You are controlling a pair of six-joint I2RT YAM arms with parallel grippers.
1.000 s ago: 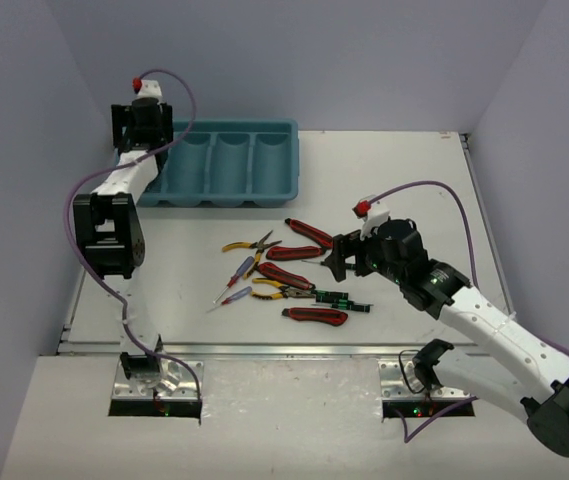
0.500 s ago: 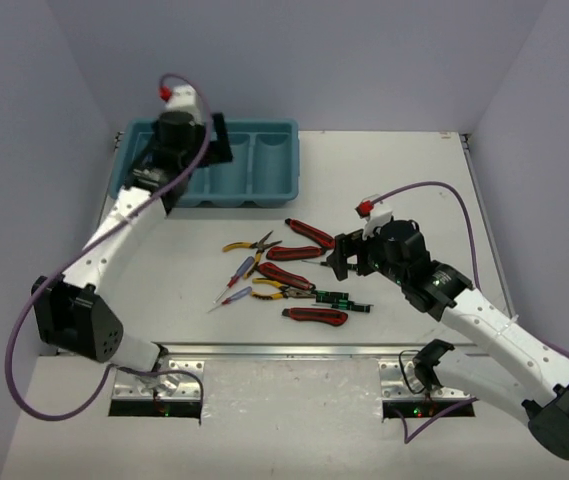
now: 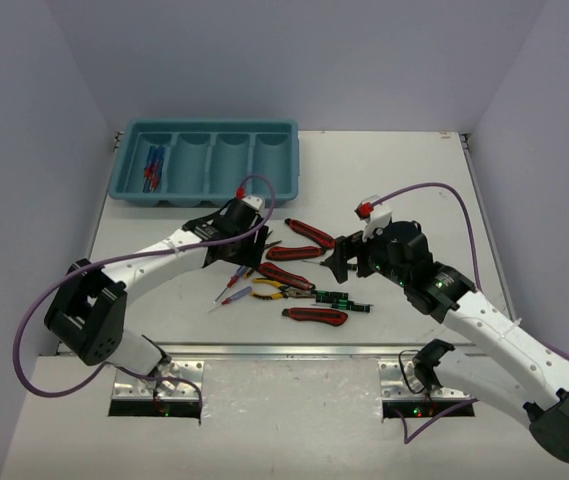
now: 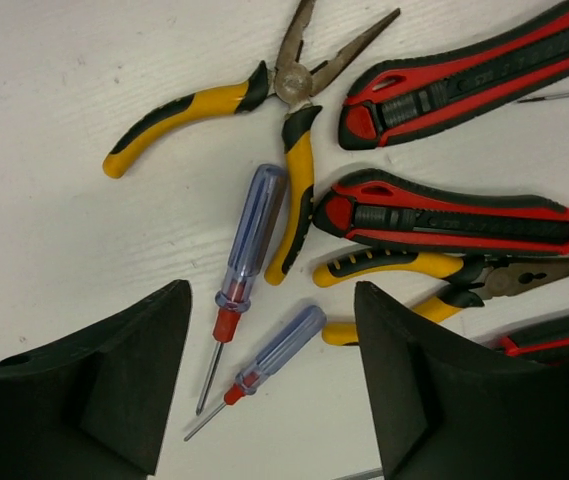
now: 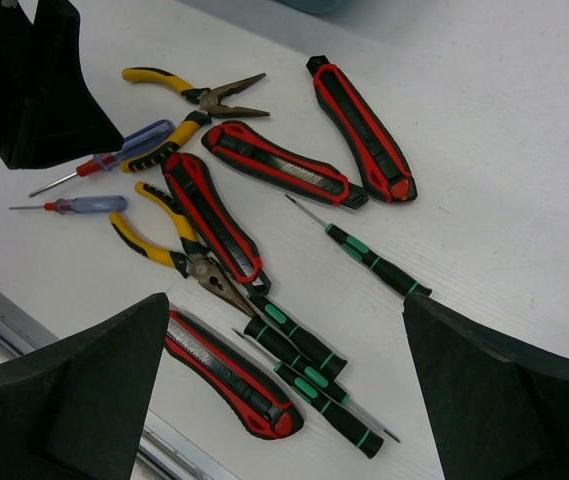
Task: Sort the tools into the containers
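The teal tray (image 3: pixel 284 160) stands at the back left; its leftmost compartment holds blue/red screwdrivers (image 3: pixel 151 167). The other tools lie in a pile mid-table. My left gripper (image 3: pixel 247 252) is open and empty just above two blue-handled screwdrivers (image 4: pixel 254 235) (image 4: pixel 276 352), with yellow pliers (image 4: pixel 204 100) and red-and-black utility knives (image 4: pixel 454 215) beside them. My right gripper (image 3: pixel 339 262) is open and empty above the pile's right side. Its wrist view shows several black-and-green precision screwdrivers (image 5: pixel 309 352), a utility knife (image 5: pixel 229 378) and pliers (image 5: pixel 164 240).
Three tray compartments (image 3: pixel 229 155) to the right of the filled one look empty. My left gripper's black body (image 5: pixel 34 80) shows at the top left of the right wrist view, close to the pile. The table's front edge (image 3: pixel 284 347) runs just below the tools.
My left arm has swung from over the tray down to the tool pile. Screwdrivers now show in the leftmost compartment. My right arm has barely moved.
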